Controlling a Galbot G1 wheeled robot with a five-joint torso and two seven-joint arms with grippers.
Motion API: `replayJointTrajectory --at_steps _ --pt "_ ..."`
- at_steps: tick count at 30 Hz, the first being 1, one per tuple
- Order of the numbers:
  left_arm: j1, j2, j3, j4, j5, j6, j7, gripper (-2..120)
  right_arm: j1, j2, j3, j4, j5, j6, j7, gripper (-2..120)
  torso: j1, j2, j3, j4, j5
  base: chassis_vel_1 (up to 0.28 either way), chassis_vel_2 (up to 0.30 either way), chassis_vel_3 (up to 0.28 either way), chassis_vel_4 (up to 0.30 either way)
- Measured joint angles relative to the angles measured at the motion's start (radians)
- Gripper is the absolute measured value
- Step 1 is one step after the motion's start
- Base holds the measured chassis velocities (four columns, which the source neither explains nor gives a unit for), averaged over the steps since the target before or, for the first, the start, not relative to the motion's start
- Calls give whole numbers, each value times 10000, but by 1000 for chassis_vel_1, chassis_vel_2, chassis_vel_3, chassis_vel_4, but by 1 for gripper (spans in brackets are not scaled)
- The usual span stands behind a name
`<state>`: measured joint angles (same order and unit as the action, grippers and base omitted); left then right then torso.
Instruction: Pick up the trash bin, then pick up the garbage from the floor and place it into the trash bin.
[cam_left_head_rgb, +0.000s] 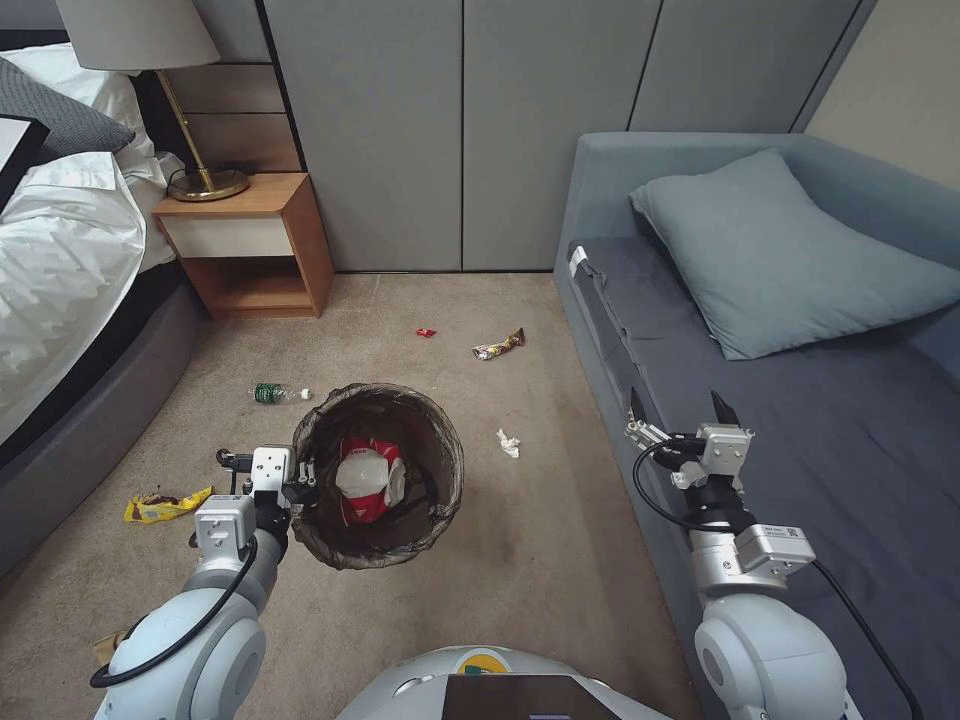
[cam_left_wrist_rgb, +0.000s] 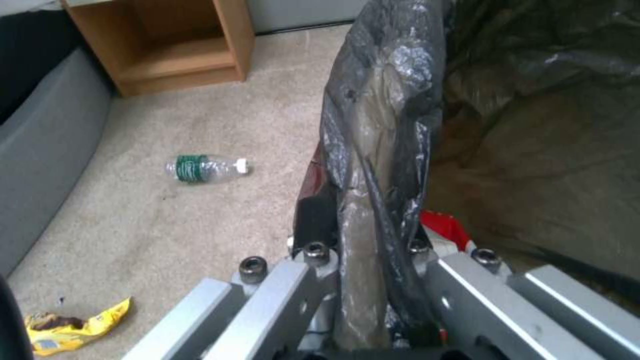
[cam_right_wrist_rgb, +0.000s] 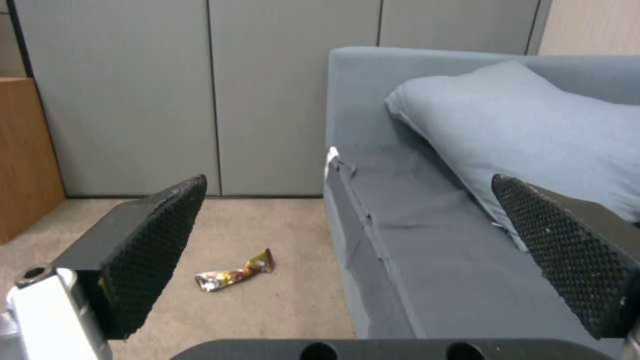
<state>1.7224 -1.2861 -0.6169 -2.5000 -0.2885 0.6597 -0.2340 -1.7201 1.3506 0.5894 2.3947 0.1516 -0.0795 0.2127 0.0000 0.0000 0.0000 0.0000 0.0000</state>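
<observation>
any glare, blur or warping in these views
Head view: sharp, wide-angle bend at the edges, soft even light on the trash bin. Left wrist view: blurry, glints on the bin's liner pinched in the left hand. Right wrist view: soft focus, open right hand looms large.

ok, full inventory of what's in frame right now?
trash bin: 1, dark bag liner, off the floor, rim clamped by left tool
red-and-white packets: inside the bin
plastic bottle: 1, green label, carpet left of bin
yellow wrapper: 1, carpet by the bed
foil wrapper: 1, gold, carpet near the sofa
red scrap: 1, carpet
white tissue: 1, carpet right of bin
nightstand: 1, wood
lamp: 1, on nightstand
sofa: 1, blue-grey
pillow: 1, on sofa
left tool: shut on rim
right tool: open, over sofa
</observation>
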Motion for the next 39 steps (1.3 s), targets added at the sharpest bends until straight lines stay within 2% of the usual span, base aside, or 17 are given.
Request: replayJointTrajectory --at_steps 11,39 --pt "27 -7 -3 0 3 -8 -3 3 32 7 -109 -25 -1 -46 16 100 0 0 0 0 0 -15 15 14 -20" --pt "51 10 3 0 20 -8 6 3 23 35 -234 -18 -1 -74 45 100 0 -1 1 0 1 -77 75 72 -81"
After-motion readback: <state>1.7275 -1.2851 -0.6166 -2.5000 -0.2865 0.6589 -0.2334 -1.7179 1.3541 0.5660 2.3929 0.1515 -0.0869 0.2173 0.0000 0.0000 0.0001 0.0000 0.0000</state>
